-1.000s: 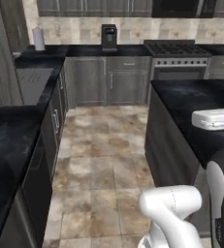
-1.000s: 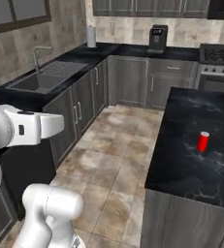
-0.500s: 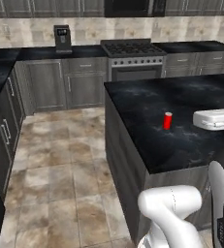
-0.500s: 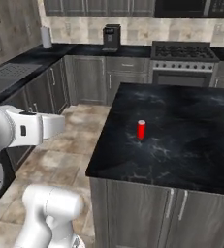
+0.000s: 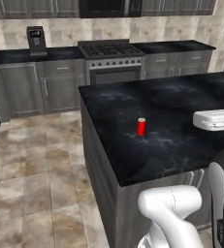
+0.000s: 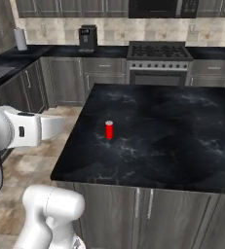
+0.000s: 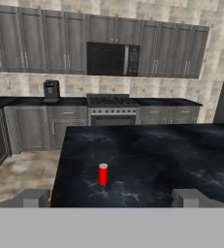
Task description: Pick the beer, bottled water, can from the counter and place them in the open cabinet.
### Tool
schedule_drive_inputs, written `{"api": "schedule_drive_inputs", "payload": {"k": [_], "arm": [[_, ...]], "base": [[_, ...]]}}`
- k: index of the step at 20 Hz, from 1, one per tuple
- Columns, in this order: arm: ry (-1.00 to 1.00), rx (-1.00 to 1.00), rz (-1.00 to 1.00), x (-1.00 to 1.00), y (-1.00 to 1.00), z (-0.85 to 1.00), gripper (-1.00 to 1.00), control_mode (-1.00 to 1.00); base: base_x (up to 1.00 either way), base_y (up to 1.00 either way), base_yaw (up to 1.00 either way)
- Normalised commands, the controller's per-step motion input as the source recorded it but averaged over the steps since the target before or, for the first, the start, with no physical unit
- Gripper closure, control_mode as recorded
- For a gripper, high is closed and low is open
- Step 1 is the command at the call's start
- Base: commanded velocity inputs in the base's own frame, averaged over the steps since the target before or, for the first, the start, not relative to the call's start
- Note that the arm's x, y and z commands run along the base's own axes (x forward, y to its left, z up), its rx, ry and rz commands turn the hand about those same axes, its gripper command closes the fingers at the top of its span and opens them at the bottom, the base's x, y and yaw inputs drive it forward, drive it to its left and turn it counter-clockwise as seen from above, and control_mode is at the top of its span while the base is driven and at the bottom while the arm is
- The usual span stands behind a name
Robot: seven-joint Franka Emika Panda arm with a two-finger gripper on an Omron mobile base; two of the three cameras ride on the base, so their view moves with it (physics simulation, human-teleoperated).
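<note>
red can (image 5: 141,126), black white-veined counter (image 5: 181,111), grey wood-grain cabinets (image 6: 67,78), beige mottled floor tiles (image 5: 31,160)

no readable text, red can (image 5: 141,126) unlabelled, coffee machine (image 6: 87,37) panel too blurred to read

Two base views flanking the arm, hand view level; all facing the counter (image 5: 171,116), can (image 5: 141,126) shared

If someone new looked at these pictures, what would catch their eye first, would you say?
The can, bright red, stands upright and alone on the black marble counter of the island. Behind it, a stove sits against the back wall, with a coffee machine to its left.
</note>
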Motion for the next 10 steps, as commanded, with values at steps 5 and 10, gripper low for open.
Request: {"api": "schedule_drive_inputs", "payload": {"k": [5, 10], "arm": [[0.00, 0.00, 0.00, 0.00, 0.00, 0.00, -1.00, 1.00], [0.00, 0.00, 0.00, 0.00, 0.00, 0.00, -1.00, 1.00]], "base": [[0.46, -0.21, -0.12], [0.34, 0.00, -0.06]]}}
